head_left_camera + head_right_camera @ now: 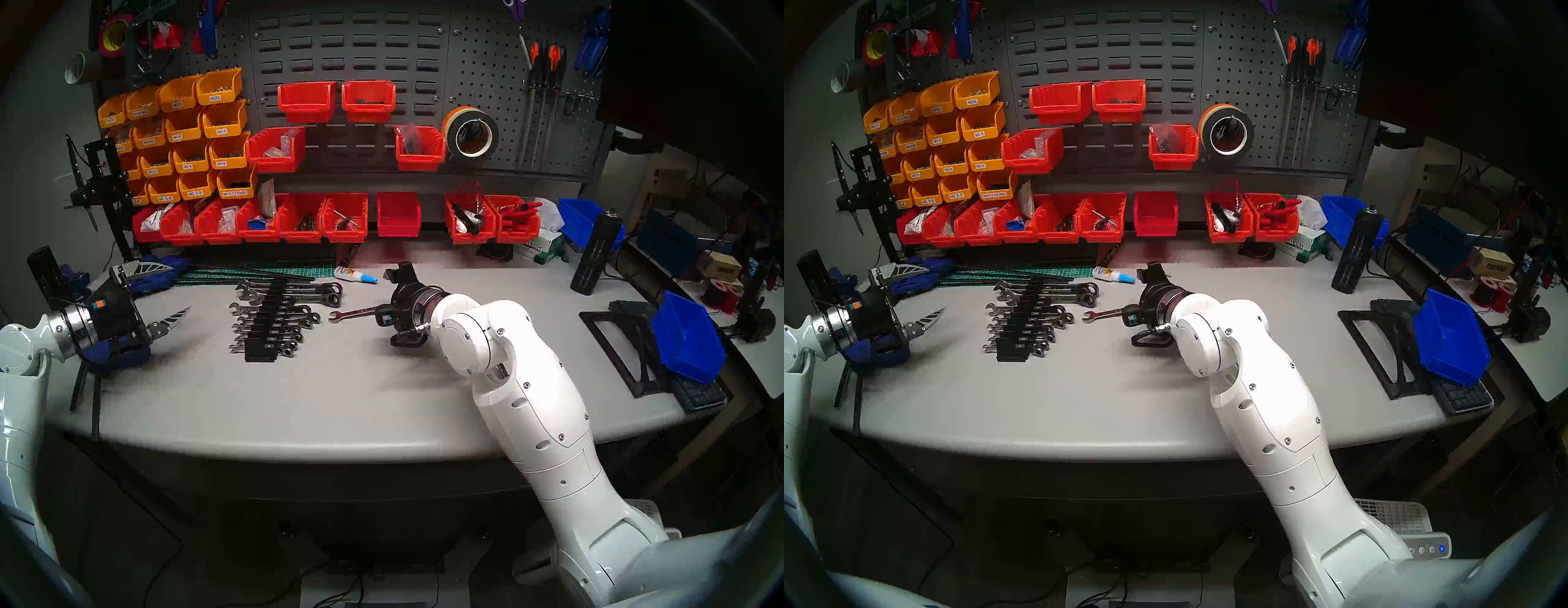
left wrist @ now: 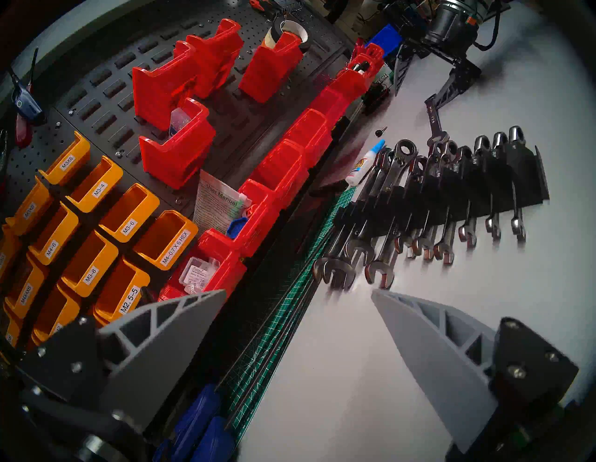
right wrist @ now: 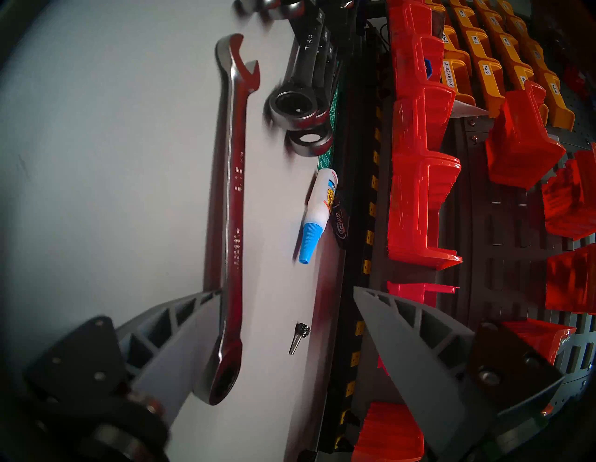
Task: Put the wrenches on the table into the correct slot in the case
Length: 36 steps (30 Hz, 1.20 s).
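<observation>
One loose chrome wrench (image 1: 355, 313) (image 3: 233, 206) lies flat on the grey table, right of the black stepped case (image 1: 265, 335) (image 2: 522, 180). Its open jaw points toward the case. Several other wrenches (image 1: 292, 292) sit in the case's grooves. My right gripper (image 3: 287, 290) is open and low over the wrench's ring end. The shank runs between the fingers, close beside one finger (image 3: 180, 322) and well apart from the other. My left gripper (image 1: 180, 288) (image 2: 299, 290) hangs open and empty at the table's left, short of the case.
A glue bottle (image 1: 355, 275) (image 3: 317, 213) and a small black nozzle (image 3: 298, 342) lie just behind the loose wrench. A green cutting mat (image 1: 254, 271) and red bins (image 1: 343, 216) line the back. A black bottle (image 1: 596, 250) and a blue bin (image 1: 687, 335) stand right.
</observation>
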### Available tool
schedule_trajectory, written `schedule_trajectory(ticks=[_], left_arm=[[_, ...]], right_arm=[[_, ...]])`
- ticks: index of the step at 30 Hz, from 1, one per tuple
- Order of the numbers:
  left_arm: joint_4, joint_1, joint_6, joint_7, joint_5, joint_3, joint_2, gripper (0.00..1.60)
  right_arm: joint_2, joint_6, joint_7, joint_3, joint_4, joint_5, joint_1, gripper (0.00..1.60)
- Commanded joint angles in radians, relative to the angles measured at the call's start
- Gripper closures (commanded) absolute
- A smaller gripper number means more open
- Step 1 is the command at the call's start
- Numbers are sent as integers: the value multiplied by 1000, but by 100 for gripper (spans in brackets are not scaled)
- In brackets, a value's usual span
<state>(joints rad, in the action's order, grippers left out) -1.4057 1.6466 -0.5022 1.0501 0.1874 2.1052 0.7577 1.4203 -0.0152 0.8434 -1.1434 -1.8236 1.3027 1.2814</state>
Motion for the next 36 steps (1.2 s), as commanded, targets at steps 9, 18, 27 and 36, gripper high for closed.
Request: schedule_trajectory(ticks=[9, 18, 27, 36], left_arm=[[-12, -20, 0, -7, 10, 17, -13, 0], [-12, -20, 0, -7, 10, 17, -13, 0], [-12, -20, 0, -7, 10, 17, -13, 0], [-12, -20, -1, -7, 9, 17, -12, 0]], right_arm=[[-36, 14, 45, 18, 85, -32, 59, 0], [-45, 34, 50, 21, 84, -52, 57, 0], [-50, 44, 47, 22, 93, -61, 52, 0], [-61, 66, 51, 22, 99, -84, 51, 160]])
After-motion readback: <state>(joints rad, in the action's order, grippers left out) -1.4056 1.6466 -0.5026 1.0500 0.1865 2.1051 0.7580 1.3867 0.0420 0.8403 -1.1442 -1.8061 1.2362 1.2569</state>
